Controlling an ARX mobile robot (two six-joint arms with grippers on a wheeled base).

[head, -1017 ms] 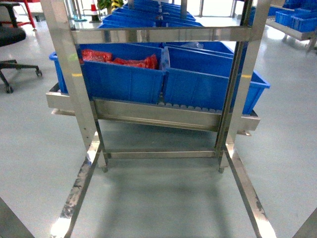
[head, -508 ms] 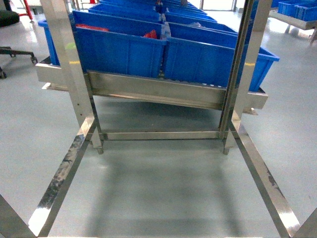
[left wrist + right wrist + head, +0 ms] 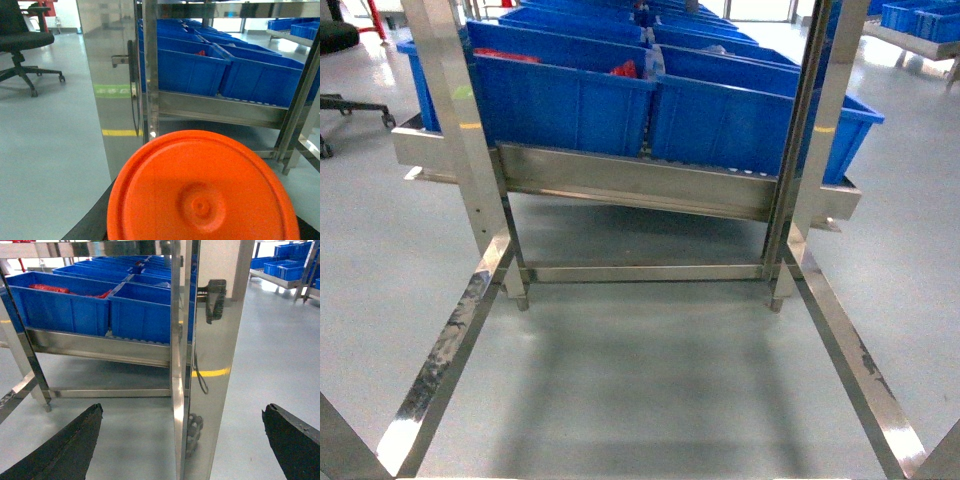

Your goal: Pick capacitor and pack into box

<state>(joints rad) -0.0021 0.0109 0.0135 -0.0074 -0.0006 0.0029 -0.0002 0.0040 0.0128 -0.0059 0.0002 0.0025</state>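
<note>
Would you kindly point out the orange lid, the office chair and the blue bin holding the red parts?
orange lid [image 3: 202, 192]: left wrist view, near the raised hub at its centre.
office chair [image 3: 20, 37]: left wrist view, on the black seat.
blue bin [image 3: 560, 105]: head view, on its front wall.

Bright, even indoor light; glare streaks the steel rack [image 3: 470, 190] posts, and a soft shadow lies on the floor [image 3: 650, 400] beneath. The orange disc [image 3: 202, 192] looks slightly blurred.

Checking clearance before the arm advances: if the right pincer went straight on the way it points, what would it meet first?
Most likely the steel upright post of the rack, dead ahead between the open right pincer fingertips; depth is unclear.
</note>
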